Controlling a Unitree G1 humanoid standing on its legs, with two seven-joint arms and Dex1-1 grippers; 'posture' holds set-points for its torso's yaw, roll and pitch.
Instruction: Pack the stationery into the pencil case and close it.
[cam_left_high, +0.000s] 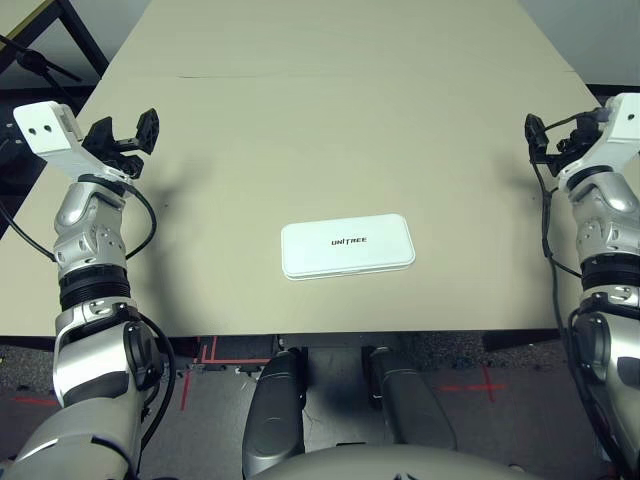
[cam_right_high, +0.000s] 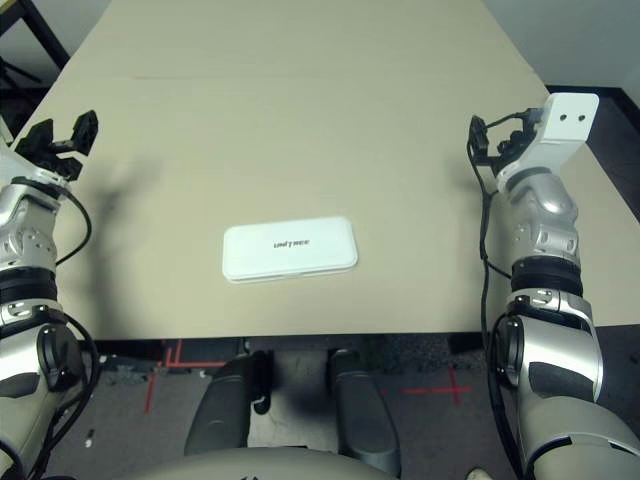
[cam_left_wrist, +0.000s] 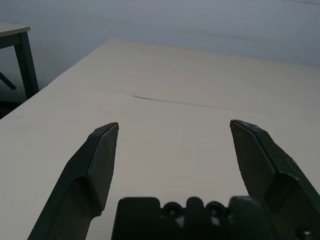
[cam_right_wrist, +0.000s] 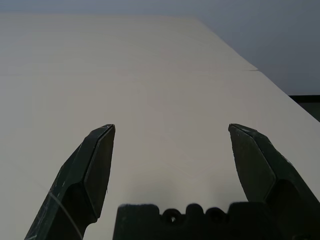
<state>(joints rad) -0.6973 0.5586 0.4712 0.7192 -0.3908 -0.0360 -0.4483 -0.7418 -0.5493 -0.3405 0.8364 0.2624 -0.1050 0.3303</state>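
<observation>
Table (cam_left_high: 330, 130) around shut pencil case (cam_left_high: 347, 246)

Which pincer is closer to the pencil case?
Right, narrowly. The right pincer hangs open beyond the pencil case, toward the right edge of the table; the left pincer, also open, sits slightly farther off toward the left edge.

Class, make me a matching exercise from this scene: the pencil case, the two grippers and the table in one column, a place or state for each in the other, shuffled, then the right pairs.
1 pencil case
2 left gripper
3 right gripper
4 table

A open, by the table's right edge
B beige, carrying the case
C closed, white, near the front edge
D open, by the table's left edge

Pairs: 1-C, 2-D, 3-A, 4-B
</observation>
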